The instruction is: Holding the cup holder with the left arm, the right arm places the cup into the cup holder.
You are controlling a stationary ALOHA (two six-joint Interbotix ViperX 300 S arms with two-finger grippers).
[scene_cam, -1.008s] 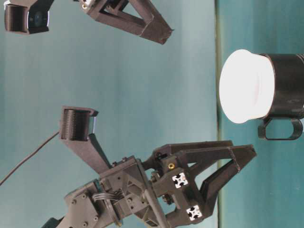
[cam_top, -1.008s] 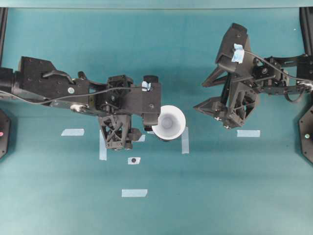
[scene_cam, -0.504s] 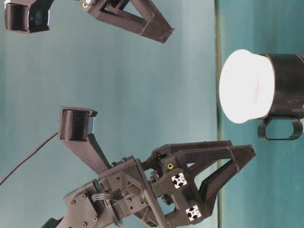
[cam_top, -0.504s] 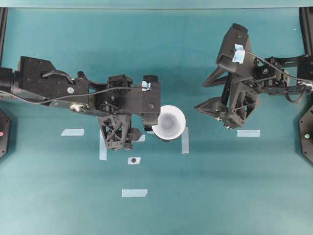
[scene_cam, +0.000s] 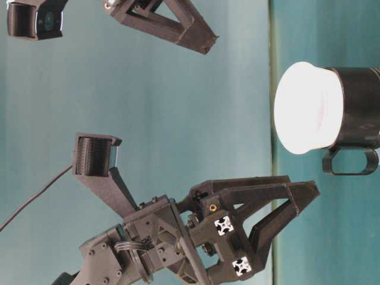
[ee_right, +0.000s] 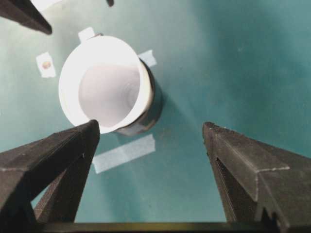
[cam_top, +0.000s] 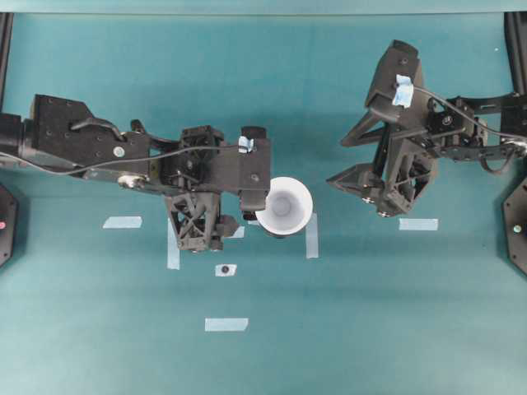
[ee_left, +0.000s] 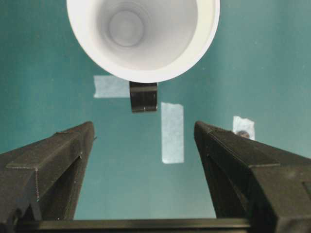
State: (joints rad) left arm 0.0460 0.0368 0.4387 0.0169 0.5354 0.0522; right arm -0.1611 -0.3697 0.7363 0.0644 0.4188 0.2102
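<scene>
Cup holder (scene_cam: 359, 108) was black and shiny, and it stood on the green table (cam_top: 370, 313). One white cup (cam_top: 285, 206) sat inside it, with its wide rim sticking up above the holder's top. Nothing could be seen inside the cup. A small black handle stuck out from the holder's side, below the cup's rim in the left wrist view.

Pale tape strips (cam_top: 312, 236) lay flat on the table close around the holder. I counted about seven of them, and one small piece (cam_top: 225, 270) near the holder had a dark dot on it.

Two black robot arms were there. The left arm (cam_top: 123, 156) reached in beside the holder. The left gripper (ee_left: 145, 145) had its two fingers spread wide apart. They held nothing, and the holder and cup stood just ahead of the fingertips, not between them.

The right arm (cam_top: 461, 132) was well away from the holder on its other side. The right gripper (ee_right: 150, 141) was spread wide too and held nothing. In the right wrist view, the cup and holder sat beyond its fingers, nearer to the finger on the left of that view.
</scene>
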